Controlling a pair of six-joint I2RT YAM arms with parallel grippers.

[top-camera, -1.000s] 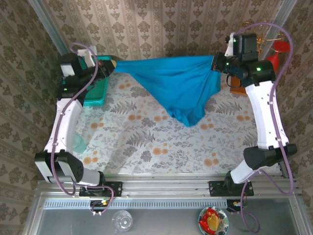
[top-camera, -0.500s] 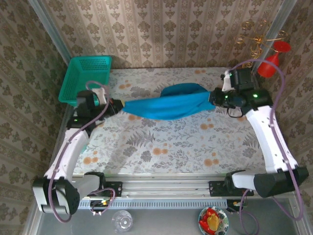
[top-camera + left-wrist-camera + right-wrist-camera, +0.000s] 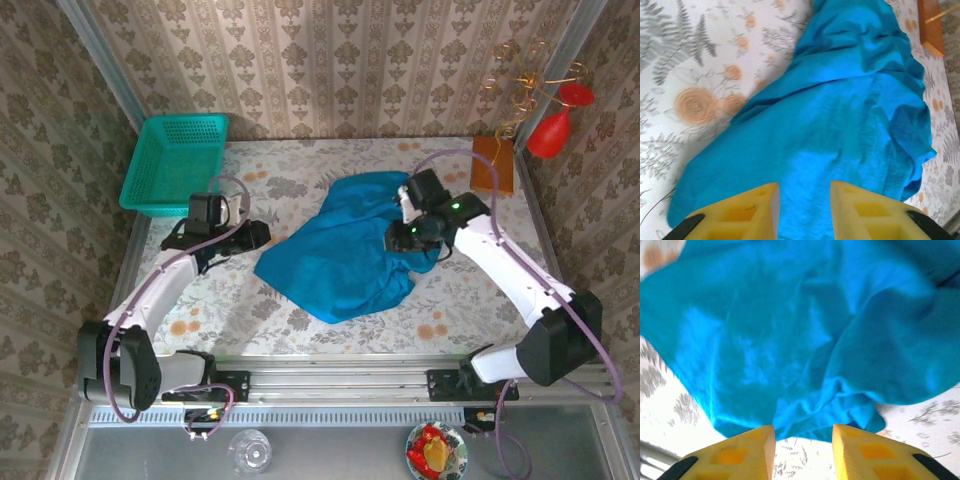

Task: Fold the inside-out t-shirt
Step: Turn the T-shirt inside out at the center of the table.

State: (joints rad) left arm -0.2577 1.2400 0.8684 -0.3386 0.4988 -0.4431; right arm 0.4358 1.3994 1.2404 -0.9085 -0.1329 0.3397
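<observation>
Teal plastic mesh basket (image 3: 175,160) sits at the far-left corner of the flowered table (image 3: 230,300), well apart from the work. My left gripper (image 3: 258,234) hovers low just beside the left edge of the plain blue-teal cloth t-shirt (image 3: 345,250). Its yellow fingers (image 3: 740,215) are spread with nothing pinched, and the cloth lies ahead of it, to the right. The shirt is a rumpled heap in mid-table, its long axis slanting from a near-left tip to a far-right bulge. My right gripper (image 3: 402,238) is over the heap's right edge, jaws likewise apart — a loose hem lies just past the fingertips (image 3: 870,455). I judge the right arm the nearer. Which end holds the collar I cannot tell, so the heap likely needs spreading flat first.
</observation>
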